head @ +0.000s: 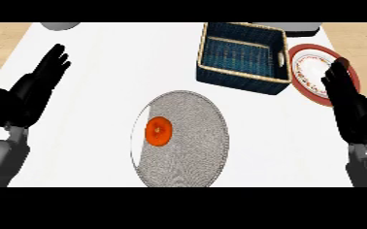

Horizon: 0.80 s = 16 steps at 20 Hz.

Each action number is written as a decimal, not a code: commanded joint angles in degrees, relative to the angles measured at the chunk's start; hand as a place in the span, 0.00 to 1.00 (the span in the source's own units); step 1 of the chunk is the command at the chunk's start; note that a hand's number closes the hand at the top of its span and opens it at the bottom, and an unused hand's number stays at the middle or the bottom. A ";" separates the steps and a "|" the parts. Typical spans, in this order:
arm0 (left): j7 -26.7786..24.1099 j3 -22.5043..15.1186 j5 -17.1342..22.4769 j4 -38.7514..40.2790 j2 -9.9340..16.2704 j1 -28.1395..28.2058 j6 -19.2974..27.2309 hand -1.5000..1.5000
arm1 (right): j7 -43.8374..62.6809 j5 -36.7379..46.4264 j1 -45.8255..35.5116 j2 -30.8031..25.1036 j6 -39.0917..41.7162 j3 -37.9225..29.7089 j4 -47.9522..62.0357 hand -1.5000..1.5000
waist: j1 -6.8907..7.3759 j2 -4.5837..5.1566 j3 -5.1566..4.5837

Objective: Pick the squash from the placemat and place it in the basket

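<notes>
An orange round squash (158,130) lies on the left part of a grey woven placemat (188,140) in the middle of the white counter. Behind it to the right stands a dark blue woven basket (213,68), with nothing inside. My left hand (37,89) rests open at the left edge, fingers up, far from the squash. At the right edge my right hand (347,99) is open too, fingers up, partly over a plate and beside the basket.
A red-rimmed white plate (309,70) lies right of the basket, under my right hand. A grey round object (60,26) shows at the back left and a dark grey object (301,28) at the back right.
</notes>
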 commanded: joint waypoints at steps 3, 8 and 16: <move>4.27 -4.37 -0.62 1.96 -5.36 6.66 2.99 0.50 | -0.61 5.41 -10.51 10.80 -8.00 7.81 -4.78 1.00 | 2.74 0.85 1.67; 8.22 -9.42 -0.57 7.54 -8.46 11.68 1.55 0.50 | -2.63 14.88 -21.56 19.27 -8.78 22.18 -4.99 1.00 | 8.31 1.73 1.25; 9.57 -10.27 -3.12 8.31 -9.98 11.88 5.83 0.50 | 12.75 31.01 -31.86 28.27 -32.31 36.81 13.10 0.00 | 5.59 0.56 1.22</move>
